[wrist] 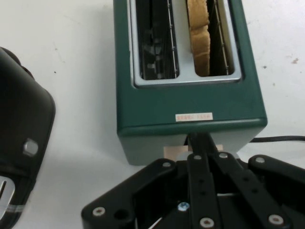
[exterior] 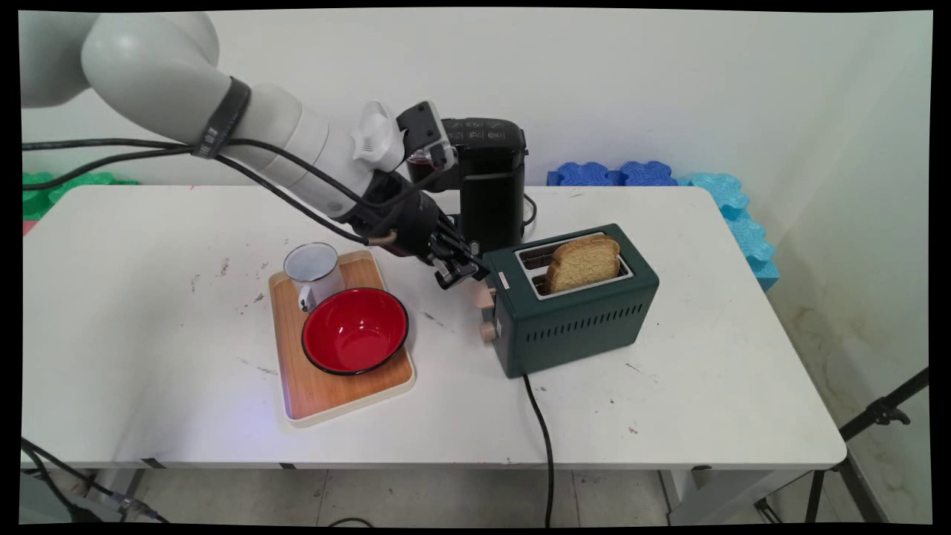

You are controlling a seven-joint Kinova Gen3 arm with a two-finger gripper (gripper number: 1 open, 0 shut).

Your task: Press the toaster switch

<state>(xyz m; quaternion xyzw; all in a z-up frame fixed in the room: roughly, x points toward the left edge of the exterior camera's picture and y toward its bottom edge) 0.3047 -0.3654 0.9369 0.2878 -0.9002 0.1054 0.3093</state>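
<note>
A dark green two-slot toaster (exterior: 572,319) (wrist: 190,102) stands right of the table's middle. A slice of brown bread (exterior: 585,261) (wrist: 200,38) sticks up from its nearer slot; the other slot is empty. My gripper (exterior: 464,271) (wrist: 198,140) is shut, its fingers pressed together. The tips sit at the toaster's left end, right over the beige lever (exterior: 484,296) (wrist: 172,151), which shows on either side of them in the hand view. Whether they touch the lever is hidden. A beige knob (exterior: 487,331) sits below the lever.
A black coffee machine (exterior: 487,186) (wrist: 19,143) stands just behind the gripper. Left of it, a wooden tray (exterior: 327,394) carries a red bowl (exterior: 355,331) and a white enamel mug (exterior: 313,271). The toaster's black cord (exterior: 546,438) runs off the table's front edge.
</note>
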